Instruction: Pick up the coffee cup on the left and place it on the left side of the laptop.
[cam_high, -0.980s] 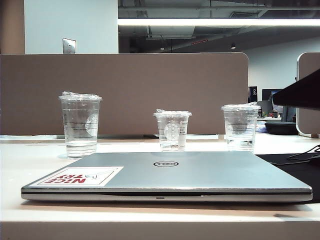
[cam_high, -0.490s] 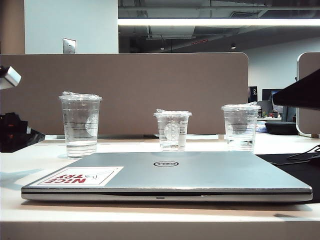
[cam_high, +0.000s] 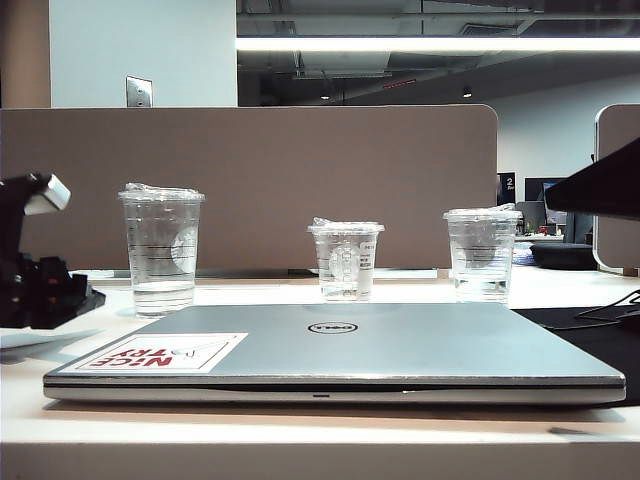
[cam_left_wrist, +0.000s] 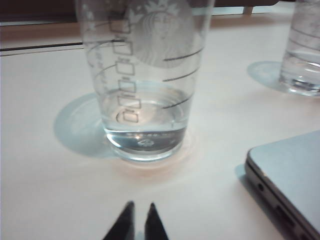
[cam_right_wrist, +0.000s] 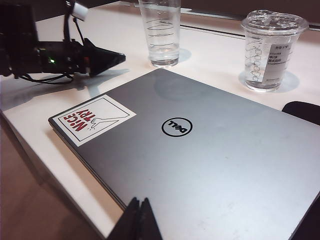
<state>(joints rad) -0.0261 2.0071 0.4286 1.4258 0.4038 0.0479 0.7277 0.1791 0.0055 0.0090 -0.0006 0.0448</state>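
Note:
The coffee cup (cam_high: 162, 250) is the tall clear cup with ring lines and a little water, upright at the back left of the table, behind the laptop's left corner. The closed silver laptop (cam_high: 380, 345) lies in front. My left gripper (cam_high: 92, 297) hovers low over the table just left of the cup, apart from it. In the left wrist view its tips (cam_left_wrist: 139, 206) are slightly open and empty, pointing at the cup's base (cam_left_wrist: 145, 135). My right gripper (cam_right_wrist: 139, 200) is shut and empty above the laptop lid (cam_right_wrist: 200, 150).
A short clear cup (cam_high: 345, 262) stands behind the laptop's middle and a lidded medium cup (cam_high: 482, 255) at the back right. A brown partition (cam_high: 300, 170) runs behind them. A black mat (cam_high: 600, 340) lies right of the laptop.
My left arm has come into the exterior view from the left edge and moved down and right towards the coffee cup. Cups, laptop and right arm have not moved.

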